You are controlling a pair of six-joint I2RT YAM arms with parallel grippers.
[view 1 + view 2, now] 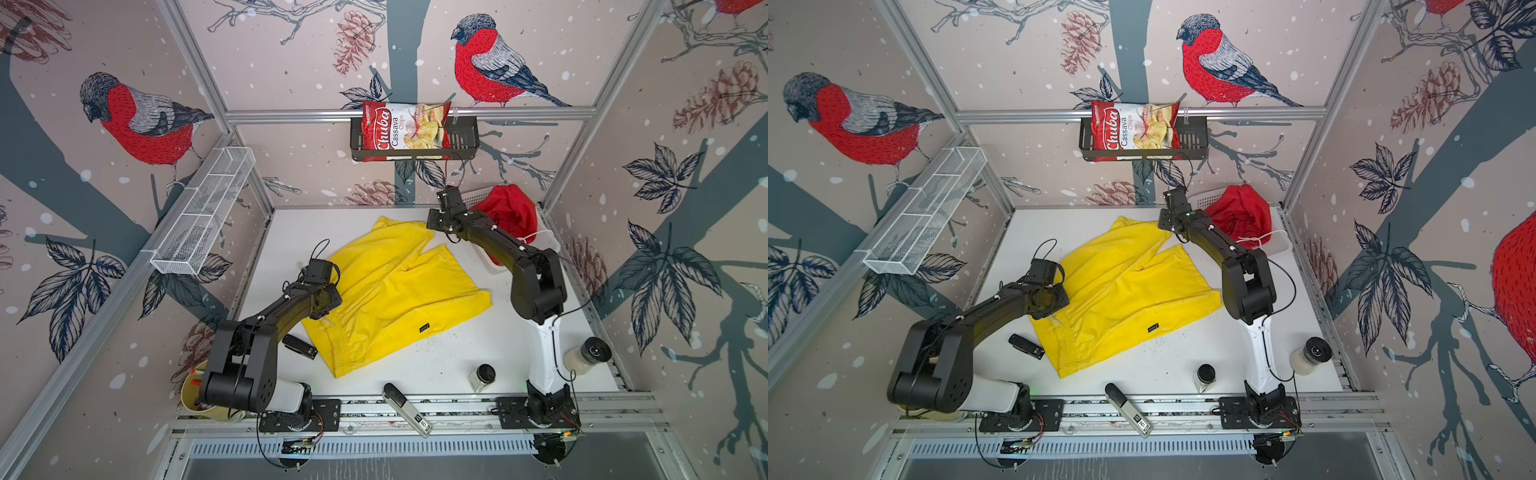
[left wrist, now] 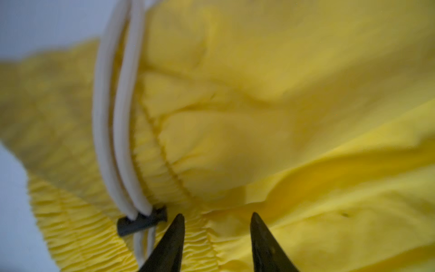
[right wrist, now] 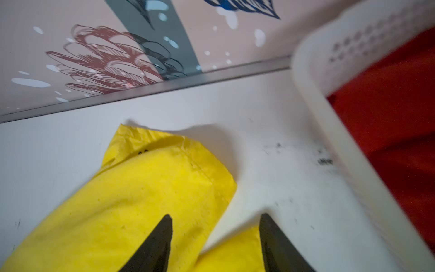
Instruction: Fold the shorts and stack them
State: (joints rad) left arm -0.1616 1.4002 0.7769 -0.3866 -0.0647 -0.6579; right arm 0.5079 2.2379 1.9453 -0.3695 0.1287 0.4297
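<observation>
Yellow shorts lay spread flat on white table, red shorts sat bunched in white perforated basket, Chuba chips bag stood in black wall basket, left gripper jaws stood apart over waistband, right gripper jaws stood apart over leg hem

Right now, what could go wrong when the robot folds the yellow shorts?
1. The left gripper hangs open right beside the white drawstring. It might pinch the cord instead of the waistband of the yellow shorts.
2. The right gripper is open over the leg ends, close to the white basket holding the red shorts. A swing could bump it.
3. A small black object lies right beside the waistband and could get dragged along.
</observation>
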